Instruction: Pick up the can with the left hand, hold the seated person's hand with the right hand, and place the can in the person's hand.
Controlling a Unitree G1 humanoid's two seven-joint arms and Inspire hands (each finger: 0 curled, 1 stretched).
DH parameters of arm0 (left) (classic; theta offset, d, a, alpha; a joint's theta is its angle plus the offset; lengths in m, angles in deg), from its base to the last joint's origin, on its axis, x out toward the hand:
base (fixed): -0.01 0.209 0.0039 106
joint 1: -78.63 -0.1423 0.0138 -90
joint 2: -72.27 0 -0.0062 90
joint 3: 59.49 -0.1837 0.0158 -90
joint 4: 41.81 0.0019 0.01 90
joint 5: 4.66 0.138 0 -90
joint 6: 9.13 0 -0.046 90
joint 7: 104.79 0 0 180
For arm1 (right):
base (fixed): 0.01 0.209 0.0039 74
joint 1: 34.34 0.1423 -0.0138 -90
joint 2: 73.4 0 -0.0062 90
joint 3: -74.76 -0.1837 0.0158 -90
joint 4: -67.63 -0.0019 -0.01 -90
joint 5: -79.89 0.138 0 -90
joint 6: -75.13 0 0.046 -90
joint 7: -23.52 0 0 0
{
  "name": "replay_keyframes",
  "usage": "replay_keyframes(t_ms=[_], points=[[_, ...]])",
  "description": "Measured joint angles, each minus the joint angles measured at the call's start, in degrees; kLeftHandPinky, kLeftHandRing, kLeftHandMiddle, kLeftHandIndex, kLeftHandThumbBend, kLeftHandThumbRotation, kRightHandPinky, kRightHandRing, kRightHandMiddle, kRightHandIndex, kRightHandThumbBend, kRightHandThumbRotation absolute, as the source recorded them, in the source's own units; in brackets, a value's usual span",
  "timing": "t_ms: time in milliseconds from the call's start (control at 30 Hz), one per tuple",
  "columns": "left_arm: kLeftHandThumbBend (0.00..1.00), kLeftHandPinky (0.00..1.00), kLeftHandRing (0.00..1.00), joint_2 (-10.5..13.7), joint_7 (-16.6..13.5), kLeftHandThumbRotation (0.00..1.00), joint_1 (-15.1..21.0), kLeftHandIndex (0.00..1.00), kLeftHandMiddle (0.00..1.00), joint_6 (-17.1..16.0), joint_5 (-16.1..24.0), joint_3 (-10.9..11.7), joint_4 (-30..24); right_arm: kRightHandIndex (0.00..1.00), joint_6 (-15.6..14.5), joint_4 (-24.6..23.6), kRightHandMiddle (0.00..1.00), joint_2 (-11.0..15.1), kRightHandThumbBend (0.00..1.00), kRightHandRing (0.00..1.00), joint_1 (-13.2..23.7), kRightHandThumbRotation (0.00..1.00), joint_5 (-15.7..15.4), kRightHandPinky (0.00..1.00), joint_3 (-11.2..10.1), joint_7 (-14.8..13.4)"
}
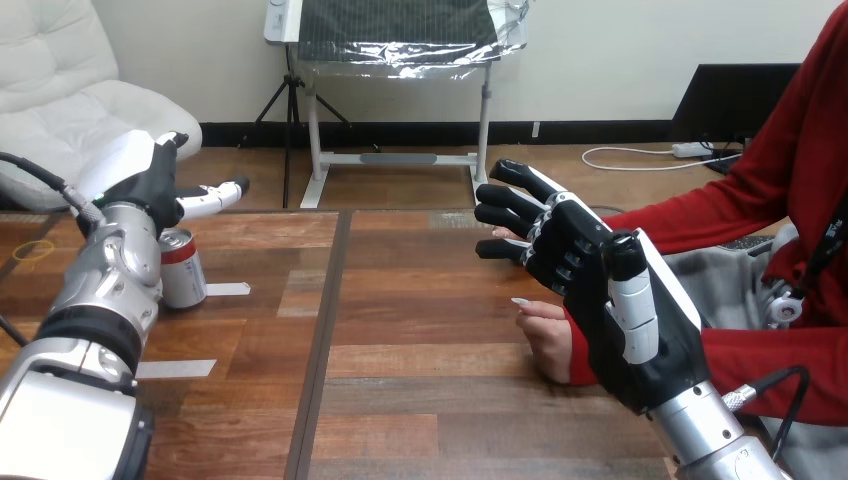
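While the can (185, 270) stands upright on the wooden table (420, 400) at far left, its left edge is hidden behind the robot's silver left forearm (110, 285). Red and silver body, top rim visible. A white tape strip (228, 290) lies flat just beside the can's base on its right, and a second tape strip (176, 368) lies nearer the camera.

Left hand (145, 178) sits just above the can's top, back shell up. Its one clearly visible finger (215, 197) is straight and points right, not wrapped on the can; contact with the can can't be judged. A thin yellow loop (33, 250) lies on the table at the far left edge.

Well apart, right of the table's centre seam, the right hand (590, 270) is spread, with fingers (510, 215) straight and separated, pointing up-left. It is over the person's hand (547, 340), which rests on the table with a red sleeve behind it. The robot fingers are not curled round the person's hand; whether the two touch can't be told.
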Motion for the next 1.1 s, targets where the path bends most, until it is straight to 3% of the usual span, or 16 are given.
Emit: replay_keyframes(t_ms=[333,533,1100], points=[[0.62,0.99,0.95,0.01,-0.75,0.63,0.00,0.91,0.94,0.48,0.73,-1.28,0.02,0.88,0.39,0.00,0.85,0.00,0.87,0.85,0.00,1.00,0.00,0.73,0.00,0.00],[0.64,1.00,0.96,0.00,-0.68,0.68,0.00,0.92,0.95,1.95,1.76,-2.19,0.03,0.88,0.50,-0.01,0.85,-0.01,0.88,0.84,0.00,1.00,-0.08,0.72,0.00,-0.10],[0.66,1.00,0.95,0.01,1.46,0.72,0.00,0.92,0.94,6.07,1.90,-3.65,0.64,0.88,1.45,-0.02,0.85,0.03,0.88,0.83,-0.04,1.00,-0.32,0.72,-0.04,-0.60]])
